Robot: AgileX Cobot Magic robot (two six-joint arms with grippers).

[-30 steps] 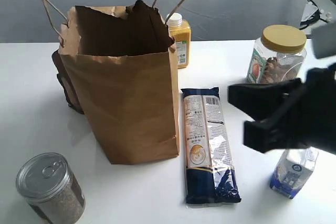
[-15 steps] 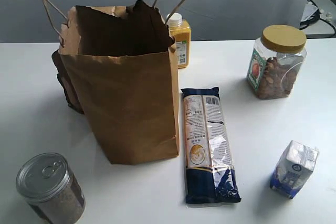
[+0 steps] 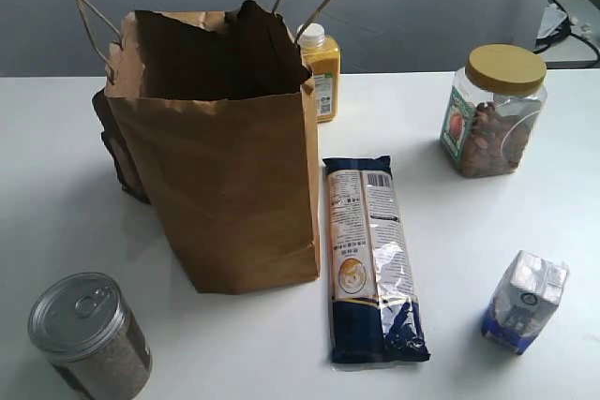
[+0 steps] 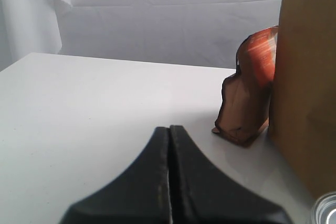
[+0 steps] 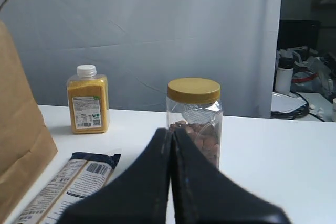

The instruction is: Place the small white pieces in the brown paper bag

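Along the near edge of the table point(image 3: 469, 222), a tin can point(image 3: 89, 334) is standing at the left corner and a blue-and-white carton point(image 3: 527, 300) is sitting toward the right corner, with a noodle packet point(image 3: 372, 259) lying lengthwise between them. The right gripper point(image 5: 171, 132), which was hanging over that carton a second ago, is no longer showing in the exterior view. In its wrist view its fingers are pressing together with nothing between them. The left gripper point(image 4: 169, 132) is doing the same, well above the left side of the table.

Further in, the brown paper bag point(image 3: 225, 185) is standing upright with its mouth gaping, and a dark pouch point(image 4: 247, 98) is leaning against its far left side. Toward the far edge, a nut jar point(image 3: 492, 110) is standing at the right and an orange bottle point(image 3: 322, 72) is peeking from behind the bag.

The small white pieces are not showing in any view; whether they are lying inside the bag I cannot tell. With both arms pulled away empty, I judge the robot is either finishing or resetting before another pick.
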